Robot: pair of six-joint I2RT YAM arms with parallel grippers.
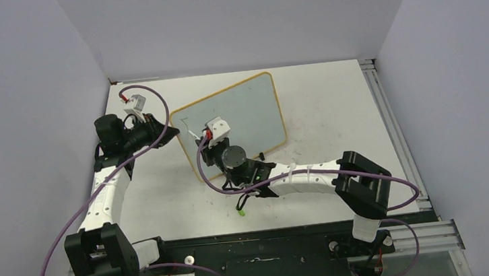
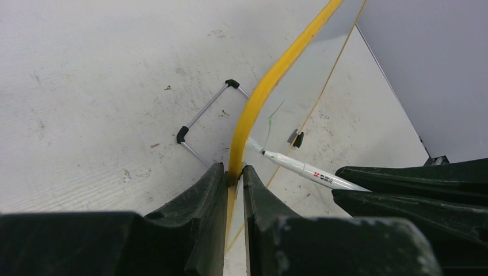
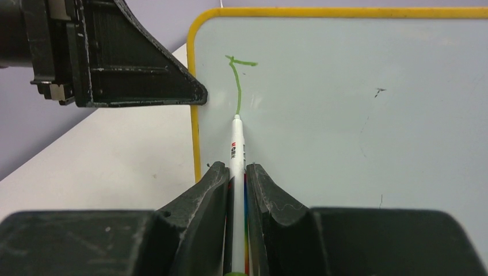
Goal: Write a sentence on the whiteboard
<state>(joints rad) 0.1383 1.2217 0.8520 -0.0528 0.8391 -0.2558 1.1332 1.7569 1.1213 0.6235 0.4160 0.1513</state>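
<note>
Pinching the whiteboard (image 3: 345,115) by its frame with our left gripper (image 2: 233,175), we should press the marker (image 3: 236,144), clamped in our right gripper (image 3: 235,169), lightly under the green stroke (image 3: 236,86).

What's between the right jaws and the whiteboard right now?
Only the white marker: the right gripper has its jaws shut on it, and its tip meets the whiteboard at the foot of a green stroke. Right wrist view shows it.

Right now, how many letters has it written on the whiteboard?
1. A green T near the upper left corner of the whiteboard, the marker tip at the foot of its stem. The wrist view crops the board's bottom; more could be hidden.
</note>
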